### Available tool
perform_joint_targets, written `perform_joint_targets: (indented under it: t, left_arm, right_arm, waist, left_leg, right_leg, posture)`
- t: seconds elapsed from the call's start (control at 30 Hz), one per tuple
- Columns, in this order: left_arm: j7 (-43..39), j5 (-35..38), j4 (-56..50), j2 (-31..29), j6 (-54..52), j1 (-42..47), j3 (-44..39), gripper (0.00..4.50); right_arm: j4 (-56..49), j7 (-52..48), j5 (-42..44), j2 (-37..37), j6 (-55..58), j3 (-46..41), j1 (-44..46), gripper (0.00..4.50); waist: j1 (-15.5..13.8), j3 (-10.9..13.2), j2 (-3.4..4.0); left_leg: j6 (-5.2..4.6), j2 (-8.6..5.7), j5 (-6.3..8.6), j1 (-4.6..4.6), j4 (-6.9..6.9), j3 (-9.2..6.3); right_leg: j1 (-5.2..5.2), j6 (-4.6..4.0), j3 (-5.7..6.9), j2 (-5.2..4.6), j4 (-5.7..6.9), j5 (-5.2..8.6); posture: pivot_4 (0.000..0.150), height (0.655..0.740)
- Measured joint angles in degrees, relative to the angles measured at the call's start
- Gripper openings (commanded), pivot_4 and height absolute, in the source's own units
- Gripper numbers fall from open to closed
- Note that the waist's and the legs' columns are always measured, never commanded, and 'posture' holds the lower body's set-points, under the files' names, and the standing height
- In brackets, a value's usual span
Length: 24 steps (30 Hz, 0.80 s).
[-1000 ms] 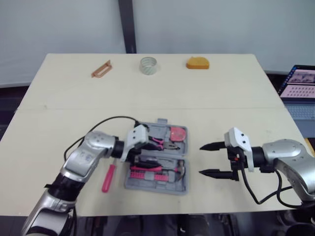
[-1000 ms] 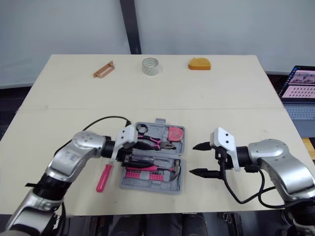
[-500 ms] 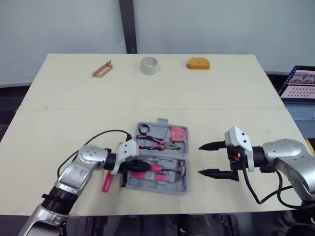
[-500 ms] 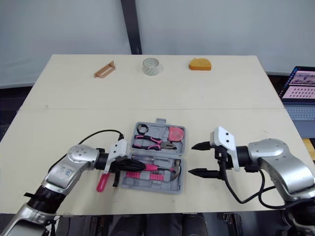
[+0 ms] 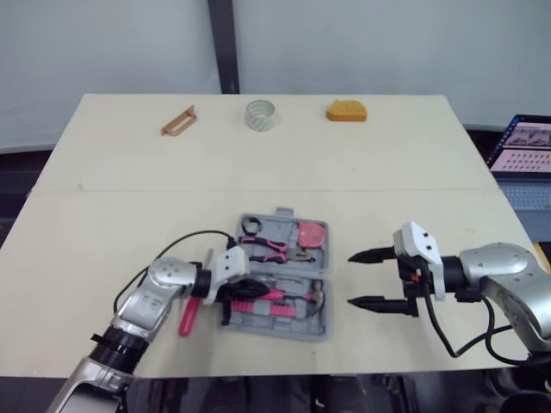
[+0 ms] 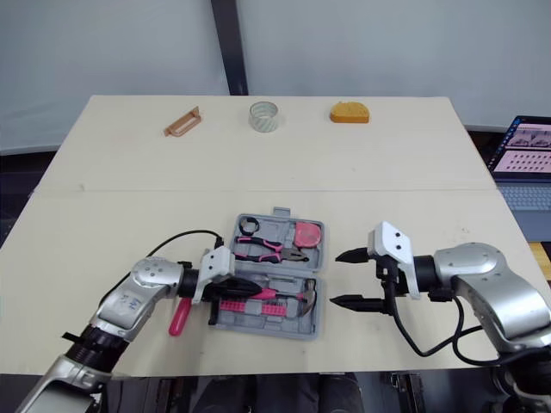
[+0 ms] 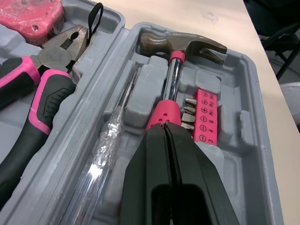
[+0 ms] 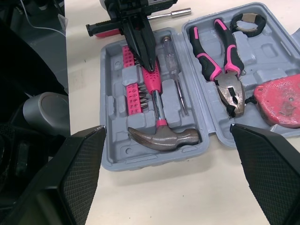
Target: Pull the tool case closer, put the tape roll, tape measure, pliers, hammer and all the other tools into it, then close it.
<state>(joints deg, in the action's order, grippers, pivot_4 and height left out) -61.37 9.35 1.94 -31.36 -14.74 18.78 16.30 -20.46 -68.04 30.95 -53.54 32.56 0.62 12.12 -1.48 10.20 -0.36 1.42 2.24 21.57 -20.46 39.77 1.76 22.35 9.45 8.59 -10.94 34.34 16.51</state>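
Case (image 8: 112, 154) looks stiff, light plastic (our guess); we would grip its 3 o'clock rim. Left gripper (image 7: 165, 132) pinched together over the hammer (image 7: 180, 44); right gripper (image 5: 353, 279) spread apart.

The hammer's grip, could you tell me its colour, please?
The hammer's grip is pink, clearest in the left wrist view.

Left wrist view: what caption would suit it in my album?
Shut left gripper, tips at the pink handle of the hammer lying in the open grey tool case, pliers beside it.
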Motion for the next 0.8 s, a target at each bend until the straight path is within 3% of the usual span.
perform_joint_targets:
  t: [0.8]
  left_arm:
    - [1.0, -7.83, 0.38, -1.9, 11.35, -0.01, 4.14, 0.07]
  right_arm:
    - [0.0, -0.1, -0.79, -0.49, -1.25, 0.0, -0.96, 4.5]
  waist:
    - [0.01, -0.27, 0.14]
  left_leg:
    - [-0.01, 0.0, 0.0, 0.37, -0.16, 0.0]
  right_leg:
    - [-0.42, 0.0, 0.04, 0.0, -0.2, 0.0]
  posture:
    - [0.15, 0.74]
